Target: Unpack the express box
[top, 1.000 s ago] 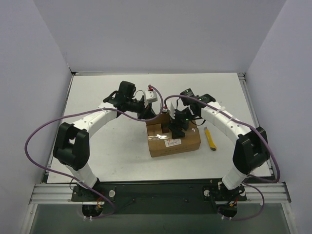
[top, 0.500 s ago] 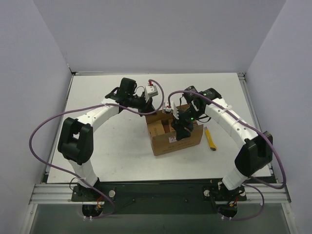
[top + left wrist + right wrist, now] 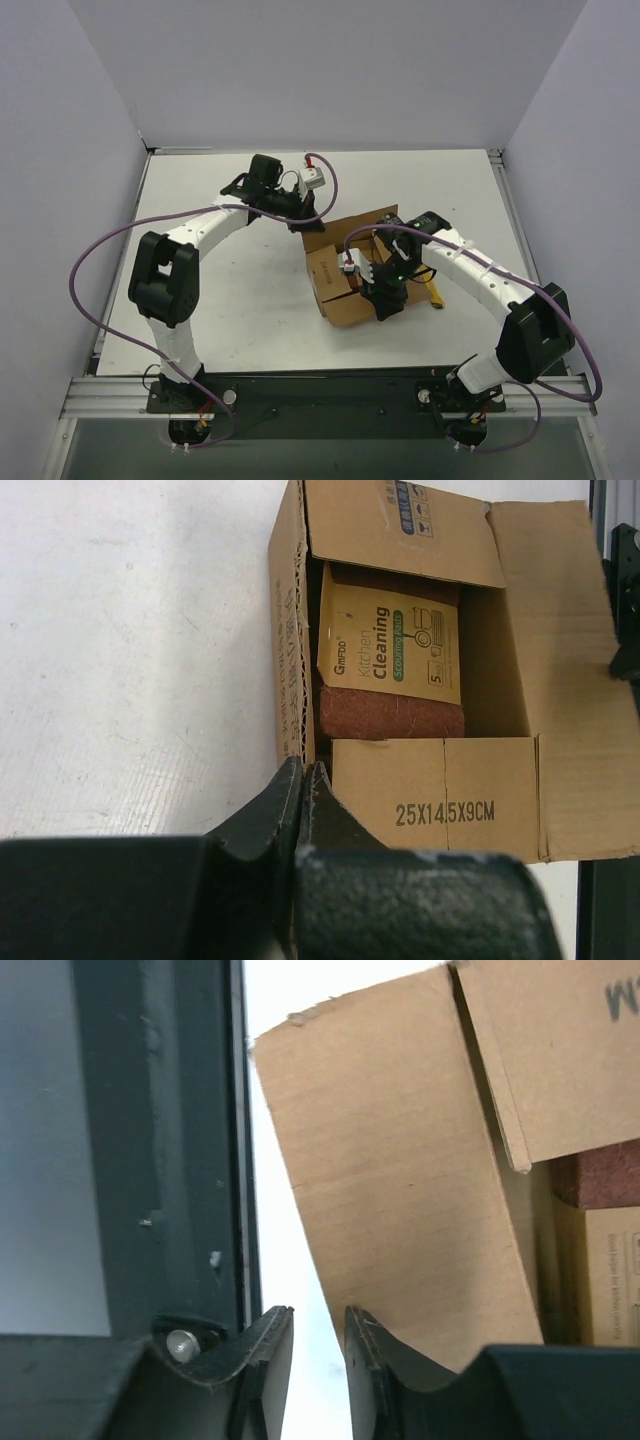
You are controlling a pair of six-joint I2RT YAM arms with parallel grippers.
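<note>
The express box (image 3: pixel 330 272) stands in the middle of the table with its near flap folded out and its short end flaps folded in over the opening. In the left wrist view the box (image 3: pixel 440 800) holds a yellow "Kitchen Cleaning" packet (image 3: pixel 392 645) lying on a dark red pad (image 3: pixel 390 712). My left gripper (image 3: pixel 303 222) is at the box's far left corner. Its jaws (image 3: pixel 303 768) are shut, with the edge of the far flap pinched between their tips. My right gripper (image 3: pixel 385 306) is low at the box's near side. Its jaws (image 3: pixel 318 1312) stand a narrow gap apart with nothing between them, one finger against the outer flap (image 3: pixel 400 1180).
A small yellow utility knife (image 3: pixel 433 287) lies on the table to the right of the box, partly under the right arm. The dark rail of the table's near edge (image 3: pixel 160 1140) runs close by the right gripper. Purple cables loop over both arms.
The box has turned and slid toward the near edge, and its long flaps now stand open. My right gripper came from over the box to its near side, jaws narrowing. The left stayed shut.
</note>
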